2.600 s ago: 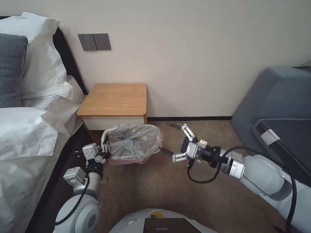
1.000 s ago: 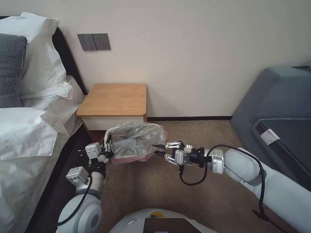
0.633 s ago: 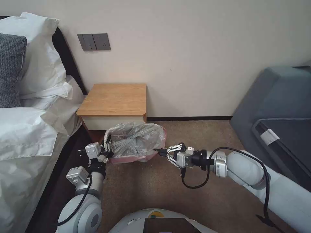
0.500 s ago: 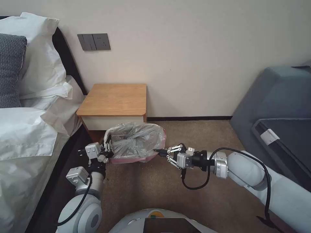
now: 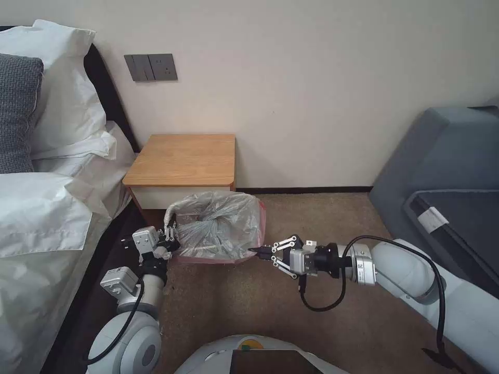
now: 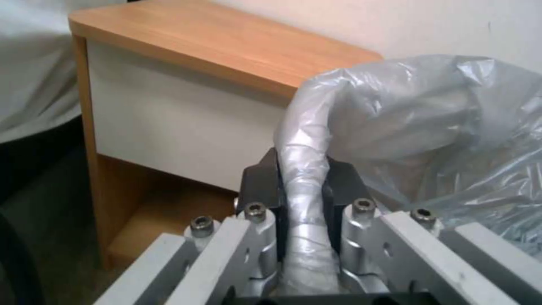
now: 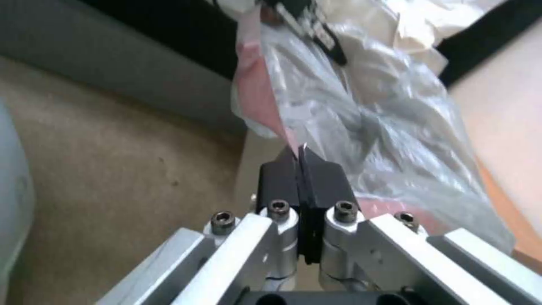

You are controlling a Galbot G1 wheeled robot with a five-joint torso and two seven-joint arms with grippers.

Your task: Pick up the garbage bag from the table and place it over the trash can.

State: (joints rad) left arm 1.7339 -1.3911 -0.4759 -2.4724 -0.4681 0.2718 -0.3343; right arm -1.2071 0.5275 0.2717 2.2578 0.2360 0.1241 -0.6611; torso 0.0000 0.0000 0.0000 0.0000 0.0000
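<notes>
— Brown carpet (image 5: 312, 322) runs up to the cream wall (image 5: 312, 78), with the bed (image 5: 47, 208) off to my left. Where is the garbage bag?

— On the floor before the light-wood desk (image 5: 184, 158), draped over the trash can; the garbage bag (image 5: 215, 223) hides the can almost wholly, its pink-tinted rim low along the near side.

— And your left fingers?

— My left fingers (image 5: 170, 240) are pinched narrow on a rolled part of the bag's edge at its left side; the left wrist view shows the twisted plastic (image 6: 305, 199) pressed between the black pads.

— The right?

— My right fingers (image 5: 261, 253) sit at the bag's right near corner, closed tight on a thin pink-edged fold, seen between the pads (image 7: 279, 182) in the right wrist view.

— What's on the desk?

— Its top is bare wood
</notes>
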